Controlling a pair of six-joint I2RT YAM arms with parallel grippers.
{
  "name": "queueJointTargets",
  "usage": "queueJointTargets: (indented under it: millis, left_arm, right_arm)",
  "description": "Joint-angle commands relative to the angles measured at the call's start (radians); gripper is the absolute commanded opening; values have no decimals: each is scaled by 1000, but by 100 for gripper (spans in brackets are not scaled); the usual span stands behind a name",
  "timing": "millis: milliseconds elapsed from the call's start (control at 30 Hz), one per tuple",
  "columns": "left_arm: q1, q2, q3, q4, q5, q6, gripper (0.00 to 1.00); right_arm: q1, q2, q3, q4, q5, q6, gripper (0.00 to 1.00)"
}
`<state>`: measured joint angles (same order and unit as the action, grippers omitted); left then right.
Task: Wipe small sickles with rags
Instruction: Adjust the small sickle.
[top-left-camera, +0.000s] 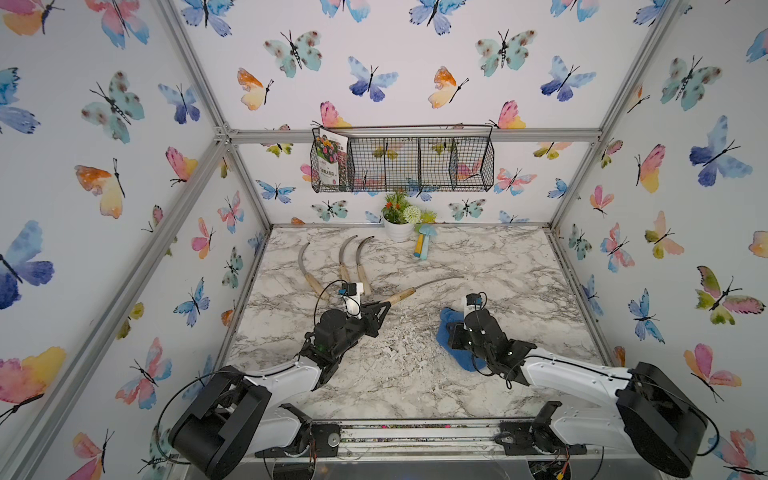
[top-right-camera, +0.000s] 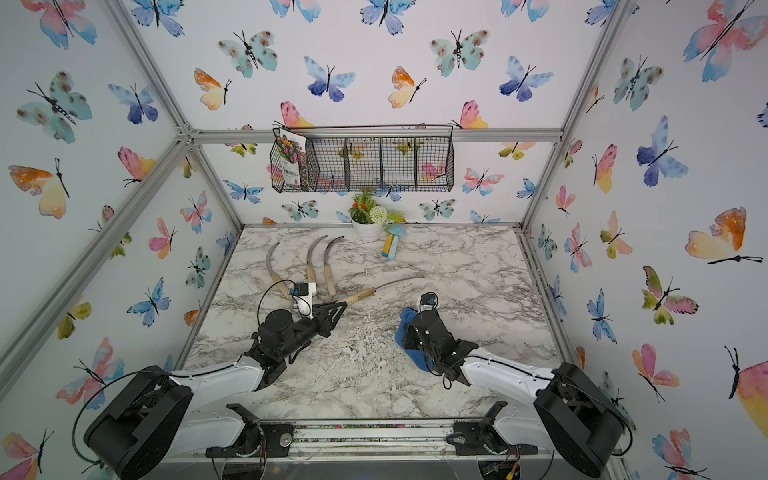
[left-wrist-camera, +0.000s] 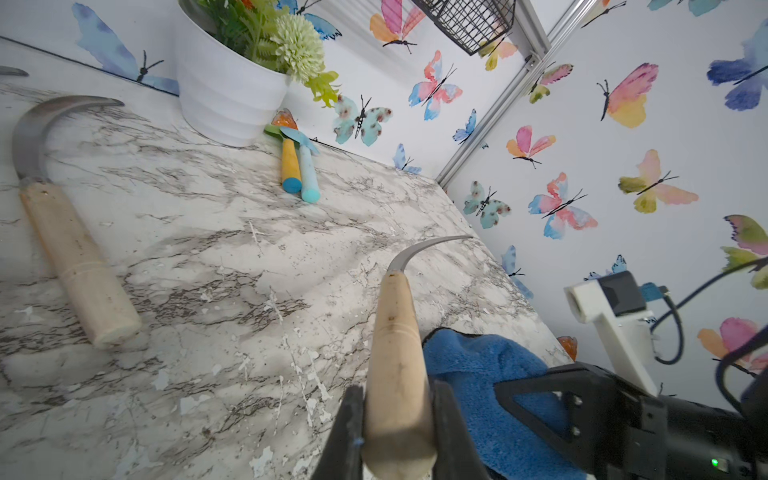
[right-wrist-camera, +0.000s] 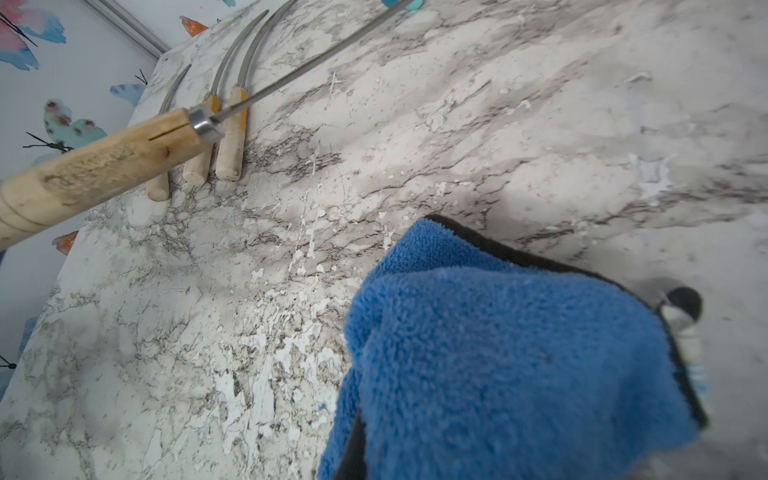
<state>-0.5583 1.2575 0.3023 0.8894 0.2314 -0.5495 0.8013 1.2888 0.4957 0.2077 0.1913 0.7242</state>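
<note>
Soft blue terry rag (right-wrist-camera: 498, 353) sits bunched in the closed right pincer (top-left-camera: 453, 334); left pincer (left-wrist-camera: 398, 392) clamps the stiff, probably light sickle (left-wrist-camera: 395, 332) by its wooden handle, clear of the thin blade.

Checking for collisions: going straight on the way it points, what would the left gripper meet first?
The left gripper, shut on a sickle, points across bare table; the rag and mushroom toys lie off that line. Its way looks free until the blade tip reaches the side wall, though depth is unclear.
</note>
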Motion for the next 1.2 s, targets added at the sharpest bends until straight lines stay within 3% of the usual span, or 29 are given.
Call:
queueJointTargets:
  millis: [0, 333, 800, 1167]
  left_arm:
    - [-9, 28, 21, 92, 146, -21, 0]
    - [-75, 68, 68, 73, 211, 30, 0]
    - [-199, 122, 134, 5, 215, 82, 0]
    - [-218, 243, 197, -5, 221, 76, 0]
  right_arm:
    - [14, 94, 64, 120, 9, 24, 1]
    - [14, 243, 177, 151, 14, 18, 1]
    - [15, 192, 256, 118, 71, -56, 1]
    - [18, 197, 325, 85, 29, -125, 1]
